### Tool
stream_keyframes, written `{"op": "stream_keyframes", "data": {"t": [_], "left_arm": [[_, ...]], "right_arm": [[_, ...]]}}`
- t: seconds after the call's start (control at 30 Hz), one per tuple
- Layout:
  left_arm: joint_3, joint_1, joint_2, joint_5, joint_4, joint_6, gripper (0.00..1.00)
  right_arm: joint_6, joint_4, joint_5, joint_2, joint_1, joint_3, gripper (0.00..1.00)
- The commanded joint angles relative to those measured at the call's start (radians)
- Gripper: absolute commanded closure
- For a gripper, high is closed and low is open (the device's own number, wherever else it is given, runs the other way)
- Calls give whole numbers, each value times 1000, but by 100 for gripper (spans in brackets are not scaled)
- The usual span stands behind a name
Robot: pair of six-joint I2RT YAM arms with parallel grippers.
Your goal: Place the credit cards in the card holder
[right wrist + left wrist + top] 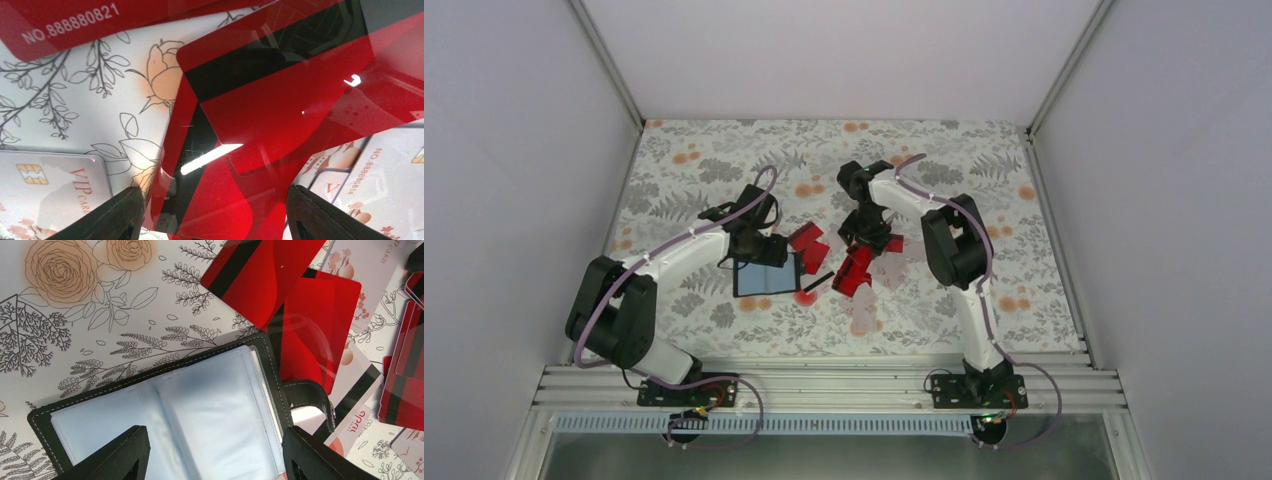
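1. Red cards (854,270) lie in an overlapping heap on the flowered cloth (724,160), just right of the card holder (766,277). It lies open, clear sleeves (210,405) facing up, ready for loading.
2. Your left gripper (215,432) hangs over the card holder with jaws apart above its open pages, probably to pin it flat.
3. Your right gripper (215,192) hovers low over the heap, jaws spread, gripping nothing. Take the topmost card: its raised edge should give you something to catch.
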Motion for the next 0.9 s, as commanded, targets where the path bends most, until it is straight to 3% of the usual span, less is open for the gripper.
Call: {"op": "stream_keyframes", "data": {"t": [0.0, 0.27, 0.47, 0.87], "left_arm": [[-9, -1, -12, 5, 12, -4, 33], [-5, -1, -17, -6, 6, -2, 33], [-1, -1, -17, -8, 5, -2, 33], [21, -1, -20, -6, -4, -9, 33]], "right_arm": [[-2, -21, 67, 65, -2, 14, 31], [-61, 41, 51, 65, 10, 15, 47], [-167, 26, 62, 75, 49, 90, 47], [-368, 78, 78, -33, 88, 40, 46]]}}
